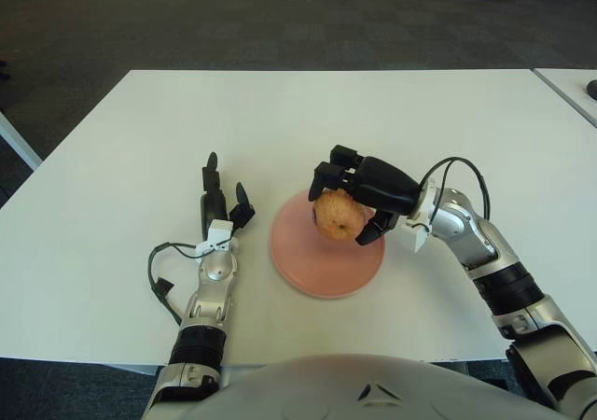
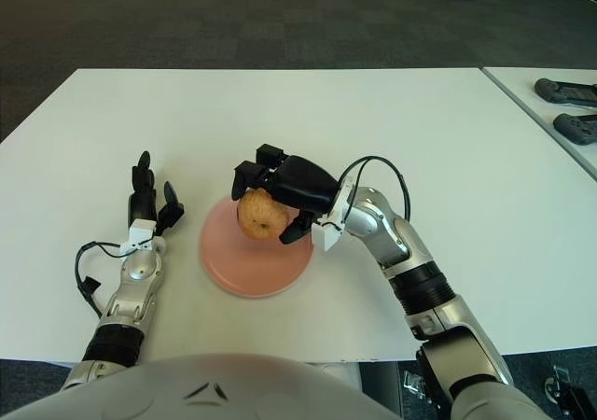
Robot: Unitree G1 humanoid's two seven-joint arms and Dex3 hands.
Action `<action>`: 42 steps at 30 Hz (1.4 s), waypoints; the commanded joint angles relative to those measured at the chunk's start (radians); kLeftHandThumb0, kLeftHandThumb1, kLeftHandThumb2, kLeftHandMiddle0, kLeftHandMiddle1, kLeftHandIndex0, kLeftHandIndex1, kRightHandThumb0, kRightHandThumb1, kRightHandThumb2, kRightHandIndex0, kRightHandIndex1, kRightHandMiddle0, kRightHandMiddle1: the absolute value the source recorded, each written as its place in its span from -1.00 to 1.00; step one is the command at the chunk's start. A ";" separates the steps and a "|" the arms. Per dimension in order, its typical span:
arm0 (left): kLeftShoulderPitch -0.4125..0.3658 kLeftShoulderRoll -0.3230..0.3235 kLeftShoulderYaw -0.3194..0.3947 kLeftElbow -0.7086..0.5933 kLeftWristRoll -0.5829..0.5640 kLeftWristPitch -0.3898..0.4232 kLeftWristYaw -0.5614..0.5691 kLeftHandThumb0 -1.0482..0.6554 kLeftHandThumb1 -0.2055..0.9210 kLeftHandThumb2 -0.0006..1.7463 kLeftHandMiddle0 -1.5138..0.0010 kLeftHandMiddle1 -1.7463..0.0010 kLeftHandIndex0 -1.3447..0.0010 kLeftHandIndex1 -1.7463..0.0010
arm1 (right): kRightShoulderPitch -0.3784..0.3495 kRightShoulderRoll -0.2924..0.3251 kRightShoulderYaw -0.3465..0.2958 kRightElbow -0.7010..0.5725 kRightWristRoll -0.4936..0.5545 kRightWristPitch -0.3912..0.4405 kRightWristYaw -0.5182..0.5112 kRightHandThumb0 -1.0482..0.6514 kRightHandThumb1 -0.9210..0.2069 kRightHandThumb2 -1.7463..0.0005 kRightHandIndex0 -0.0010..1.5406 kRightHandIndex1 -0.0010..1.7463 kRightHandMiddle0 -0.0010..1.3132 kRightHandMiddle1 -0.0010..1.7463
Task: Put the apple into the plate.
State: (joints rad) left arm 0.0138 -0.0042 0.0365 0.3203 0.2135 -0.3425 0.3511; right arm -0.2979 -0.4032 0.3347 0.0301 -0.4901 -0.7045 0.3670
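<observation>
While the apple hangs over the plate, noted from the robot's left side across to its right:

Left hand [image 1: 222,202]: palm side facing right toward the plate, fingers straight and spread, holding nothing. It shows just left of the plate, apart from its rim.

Cable [image 1: 160,273]: thin black loop at the wrist behind the left hand, lying on the table on that hand's outer side.

Table [image 1: 121,149]: white top under both arms; dark carpet beyond its far edge.

Plate [image 1: 317,275]: pink, round, flat on the table between the two hands, mostly below and in front of the right hand's fingers. Its near half is bare.

Apple [image 1: 338,217]: yellowish red, held in the right hand's curled fingers, over the far part of the plate. Whether it touches the plate cannot be told.

Right hand [image 1: 362,194]: black fingers wrapped over the top and far side of the apple, the thumb under its right side; grip closed on the fruit. The hand reaches in from the right, forearm slanting back toward the table's near right edge.

Wrist cable [image 2: 378,173]: black loop arching just behind the right hand.
</observation>
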 commanded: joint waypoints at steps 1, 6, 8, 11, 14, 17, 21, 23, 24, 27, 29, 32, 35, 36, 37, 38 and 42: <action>0.005 0.001 0.001 -0.003 0.006 0.010 0.005 -0.64 1.00 0.09 0.76 1.00 1.00 0.57 | -0.027 0.005 0.004 0.019 -0.016 -0.012 -0.028 0.23 0.41 -0.75 0.01 0.93 -0.21 1.00; 0.005 0.002 0.000 -0.002 0.011 0.012 0.008 -0.65 1.00 0.10 0.75 0.99 1.00 0.57 | -0.031 0.005 0.013 0.040 -0.036 -0.015 -0.043 0.23 0.42 -0.75 0.02 0.93 -0.20 1.00; 0.006 0.003 0.000 -0.002 0.013 0.011 0.010 -0.65 1.00 0.10 0.74 0.99 1.00 0.57 | -0.031 0.004 0.016 0.044 -0.041 -0.015 -0.047 0.23 0.42 -0.75 0.02 0.93 -0.20 1.00; 0.007 0.004 -0.001 -0.003 0.017 0.010 0.012 -0.65 1.00 0.10 0.74 0.99 1.00 0.57 | -0.026 0.006 0.024 0.055 -0.054 -0.017 -0.052 0.23 0.43 -0.76 0.03 0.92 -0.19 1.00; 0.007 0.005 -0.001 -0.003 0.019 0.009 0.013 -0.65 1.00 0.10 0.74 0.99 1.00 0.56 | -0.019 0.004 0.032 0.063 -0.064 -0.019 -0.058 0.23 0.44 -0.76 0.03 0.92 -0.19 1.00; 0.006 0.005 0.000 -0.002 0.019 0.010 0.012 -0.65 1.00 0.11 0.75 0.99 1.00 0.56 | -0.016 0.001 0.039 0.070 -0.071 -0.021 -0.062 0.23 0.44 -0.76 0.04 0.92 -0.18 1.00; 0.005 0.004 0.003 0.000 0.015 0.014 0.011 -0.64 1.00 0.11 0.74 0.99 1.00 0.54 | -0.014 -0.006 0.053 0.085 -0.087 -0.029 -0.067 0.23 0.44 -0.76 0.04 0.90 -0.18 1.00; 0.004 0.004 0.003 0.001 0.014 0.014 0.011 -0.64 1.00 0.10 0.74 0.99 1.00 0.54 | -0.012 -0.007 0.058 0.092 -0.094 -0.034 -0.071 0.23 0.44 -0.76 0.04 0.90 -0.18 1.00; 0.004 0.003 0.004 0.001 0.013 0.013 0.011 -0.64 1.00 0.10 0.74 0.99 1.00 0.53 | -0.012 -0.008 0.059 0.095 -0.096 -0.037 -0.073 0.23 0.44 -0.76 0.04 0.90 -0.18 1.00; 0.006 0.002 0.004 0.002 0.010 0.008 0.010 -0.64 1.00 0.10 0.74 0.99 1.00 0.52 | -0.006 -0.014 0.072 0.115 -0.114 -0.056 -0.082 0.23 0.44 -0.76 0.04 0.89 -0.18 1.00; 0.007 0.001 0.004 0.002 0.009 0.006 0.010 -0.64 1.00 0.10 0.74 0.99 1.00 0.52 | -0.006 -0.017 0.078 0.125 -0.123 -0.064 -0.087 0.23 0.44 -0.76 0.04 0.89 -0.18 1.00; 0.009 0.002 0.003 -0.001 0.007 0.000 0.007 -0.64 1.00 0.09 0.75 1.00 1.00 0.53 | -0.009 -0.021 0.086 0.141 -0.142 -0.078 -0.101 0.23 0.44 -0.76 0.04 0.90 -0.17 1.00; 0.011 0.002 0.002 -0.002 0.006 -0.004 0.006 -0.64 1.00 0.09 0.76 1.00 1.00 0.55 | -0.011 -0.022 0.091 0.153 -0.157 -0.087 -0.115 0.23 0.44 -0.75 0.03 0.90 -0.18 1.00; 0.010 0.002 0.002 -0.002 0.006 -0.004 0.005 -0.64 1.00 0.09 0.76 1.00 1.00 0.55 | -0.014 -0.022 0.092 0.159 -0.165 -0.090 -0.122 0.23 0.44 -0.75 0.03 0.90 -0.18 1.00; 0.009 0.001 0.002 -0.002 0.006 -0.004 0.005 -0.64 1.00 0.08 0.76 1.00 1.00 0.56 | -0.015 -0.021 0.093 0.164 -0.170 -0.092 -0.127 0.23 0.44 -0.75 0.03 0.90 -0.18 1.00; 0.009 0.001 0.001 -0.003 0.006 -0.004 0.005 -0.64 1.00 0.08 0.76 1.00 1.00 0.56 | -0.017 -0.021 0.094 0.168 -0.176 -0.094 -0.133 0.23 0.44 -0.75 0.03 0.90 -0.18 1.00; 0.009 0.001 0.002 -0.003 0.004 -0.006 0.003 -0.64 1.00 0.08 0.76 1.00 1.00 0.56 | -0.021 -0.020 0.098 0.179 -0.194 -0.098 -0.152 0.23 0.43 -0.75 0.03 0.90 -0.18 1.00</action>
State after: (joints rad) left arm 0.0147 -0.0036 0.0372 0.3202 0.2212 -0.3429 0.3568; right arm -0.2969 -0.4200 0.4323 0.1998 -0.6669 -0.7912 0.2446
